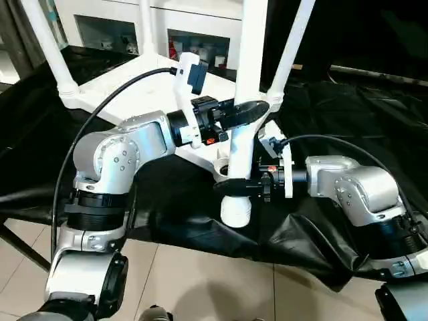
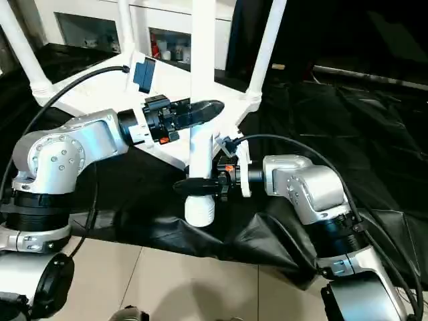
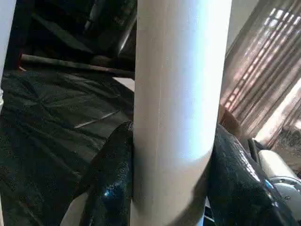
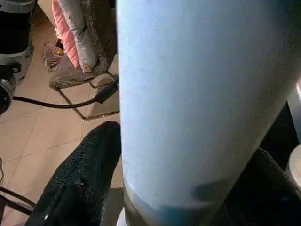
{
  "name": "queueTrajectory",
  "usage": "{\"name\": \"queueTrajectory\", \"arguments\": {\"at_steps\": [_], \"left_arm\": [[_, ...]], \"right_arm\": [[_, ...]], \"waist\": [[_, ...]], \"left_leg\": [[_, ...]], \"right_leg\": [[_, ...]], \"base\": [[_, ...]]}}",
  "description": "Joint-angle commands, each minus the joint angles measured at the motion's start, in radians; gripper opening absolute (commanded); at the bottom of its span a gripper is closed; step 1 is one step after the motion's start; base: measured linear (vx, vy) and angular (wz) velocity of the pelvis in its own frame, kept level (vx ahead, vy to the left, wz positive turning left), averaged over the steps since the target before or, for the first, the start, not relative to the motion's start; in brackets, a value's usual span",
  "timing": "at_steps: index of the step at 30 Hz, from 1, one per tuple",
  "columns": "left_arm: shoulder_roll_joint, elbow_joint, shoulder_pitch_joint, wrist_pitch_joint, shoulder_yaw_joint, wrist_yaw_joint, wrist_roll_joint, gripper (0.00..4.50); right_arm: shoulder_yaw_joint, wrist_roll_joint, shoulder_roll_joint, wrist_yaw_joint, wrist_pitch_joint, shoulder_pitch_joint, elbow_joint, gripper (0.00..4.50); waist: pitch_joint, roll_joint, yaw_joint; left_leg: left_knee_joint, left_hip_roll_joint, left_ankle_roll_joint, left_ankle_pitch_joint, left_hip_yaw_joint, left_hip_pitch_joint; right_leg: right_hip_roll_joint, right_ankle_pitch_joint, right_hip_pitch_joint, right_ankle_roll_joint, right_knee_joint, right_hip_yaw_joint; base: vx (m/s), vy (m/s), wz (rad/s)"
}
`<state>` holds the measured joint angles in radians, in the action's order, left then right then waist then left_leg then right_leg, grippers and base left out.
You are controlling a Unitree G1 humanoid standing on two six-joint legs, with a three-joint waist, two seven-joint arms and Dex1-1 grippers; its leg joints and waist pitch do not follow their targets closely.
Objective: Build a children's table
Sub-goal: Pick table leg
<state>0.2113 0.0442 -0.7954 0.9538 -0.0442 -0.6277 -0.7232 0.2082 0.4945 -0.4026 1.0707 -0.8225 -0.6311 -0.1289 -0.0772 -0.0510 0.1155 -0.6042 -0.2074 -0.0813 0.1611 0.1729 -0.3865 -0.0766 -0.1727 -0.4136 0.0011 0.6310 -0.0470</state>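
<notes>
Here, a white plastic tabletop (image 1: 160, 100) lies upside down on a bench draped in black sheeting (image 1: 348, 127), its underside facing up. Three white tapered legs already stand upright in corner sockets: one at the far left (image 1: 50, 50), one at the back (image 1: 146, 27), one at the far right (image 1: 289, 50). The fourth leg (image 1: 246, 100) is held upright by both arms just in front of the near corner of the top.

The left pincer (image 1: 249, 112) is closed around this leg higher up, its black fingers (image 3: 110, 183) pressed against both sides of the tube. The right pincer (image 1: 234, 186) wraps the leg lower down, near its thick end. In the right wrist view its fingers (image 4: 80, 183) sit on either side of the tube, though whether they are squeezing or just cradling it is hard to say.

The leg's bottom end (image 1: 235, 210) hangs over the front edge of the bench, a little higher than the tabletop and in front of the last empty socket (image 1: 224, 164), which peeks out just behind the leg.

Judging from this, the build is about three quarters done. What remains is to line the last leg's end up with that near socket, seat it, and then turn the table onto its feet.

A white cabinet with glass shelves (image 1: 194, 43) stands behind the bench.
</notes>
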Motion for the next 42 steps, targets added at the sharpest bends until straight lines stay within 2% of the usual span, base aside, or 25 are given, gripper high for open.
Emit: {"name": "queueTrajectory", "arguments": {"at_steps": [1, 3, 4, 15, 16, 28, 36, 39, 42], "left_arm": [[-0.003, -0.005, -0.025, 0.004, -0.006, -0.009, -0.013, 1.79], [-0.003, -0.002, -0.026, 0.005, -0.006, -0.014, -0.012, 1.79], [-0.003, 0.0, -0.027, 0.005, -0.006, -0.016, -0.01, 1.79], [0.012, 0.013, -0.029, -0.001, -0.013, -0.022, -0.01, 1.79], [0.014, 0.014, -0.03, -0.001, -0.014, -0.023, -0.009, 1.79], [0.016, 0.019, -0.035, -0.002, -0.02, -0.025, -0.009, 1.79], [0.016, 0.009, -0.031, 0.009, -0.016, -0.028, -0.015, 1.79], [0.019, 0.016, -0.034, 0.009, -0.015, -0.034, -0.014, 1.79], [0.018, 0.017, -0.034, 0.009, -0.014, -0.034, -0.012, 1.79]], "right_arm": [[0.008, -0.01, -0.005, -0.002, 0.008, 0.003, 0.006, 3.11], [0.005, -0.009, -0.003, -0.004, 0.01, 0.004, 0.006, 3.11], [0.004, -0.01, -0.002, -0.005, 0.011, 0.004, 0.004, 3.11], [0.012, -0.019, -0.012, 0.0, 0.021, 0.013, 0.008, 3.11], [0.013, -0.022, -0.012, -0.001, 0.024, 0.014, 0.007, 3.11], [0.013, -0.044, -0.004, -0.011, 0.051, 0.02, -0.001, 3.11], [0.001, -0.034, 0.009, -0.013, 0.048, 0.02, -0.008, 2.37], [-0.001, -0.033, 0.012, -0.016, 0.05, 0.015, -0.015, 2.12], [-0.004, -0.034, 0.015, -0.02, 0.051, 0.015, -0.017, 2.02]], "waist": [[0.09, -0.005, 0.004], [0.09, -0.005, 0.004], [0.09, -0.001, 0.003], [0.09, -0.002, 0.004], [0.091, -0.004, 0.004], [0.09, -0.002, 0.004], [0.09, -0.002, 0.005], [0.09, 0.001, 0.005], [0.091, 0.0, 0.005]], "left_leg": [[0.06, -0.009, -0.019, 0.127, 0.004, 0.015], [0.061, -0.009, -0.019, 0.129, 0.004, 0.015], [0.061, -0.01, -0.021, 0.131, 0.004, 0.015], [0.061, -0.01, -0.022, 0.13, 0.003, 0.016], [0.06, -0.009, -0.021, 0.126, 0.004, 0.015], [0.06, -0.009, -0.021, 0.131, 0.003, 0.016], [0.06, -0.009, -0.018, 0.127, 0.004, 0.016], [0.061, -0.01, -0.021, 0.132, 0.003, 0.016], [0.061, -0.009, -0.023, 0.132, 0.003, 0.016]], "right_leg": [[-0.047, -0.166, 0.061, -0.182, -0.066, 0.03], [-0.048, -0.17, 0.061, -0.183, -0.066, 0.031], [-0.047, -0.169, 0.06, -0.183, -0.067, 0.031], [-0.048, -0.163, 0.061, -0.185, -0.065, 0.03], [-0.047, -0.156, 0.062, -0.187, -0.065, 0.03], [-0.048, -0.161, 0.062, -0.188, -0.065, 0.03], [-0.047, -0.151, 0.061, -0.194, -0.063, 0.03], [-0.048, -0.156, 0.061, -0.193, -0.064, 0.03], [-0.048, -0.152, 0.062, -0.193, -0.064, 0.03]], "base": [[0.0, 0.0, 0.0], [0.0, 0.0, 0.0], [0.0, 0.0, 0.0], [0.0, 0.0, 0.0], [0.0, 0.0, 0.0], [0.0, 0.0, 0.0], [0.0, 0.0, 0.0], [0.0, 0.0, 0.0], [0.0, 0.0, 0.0]]}}
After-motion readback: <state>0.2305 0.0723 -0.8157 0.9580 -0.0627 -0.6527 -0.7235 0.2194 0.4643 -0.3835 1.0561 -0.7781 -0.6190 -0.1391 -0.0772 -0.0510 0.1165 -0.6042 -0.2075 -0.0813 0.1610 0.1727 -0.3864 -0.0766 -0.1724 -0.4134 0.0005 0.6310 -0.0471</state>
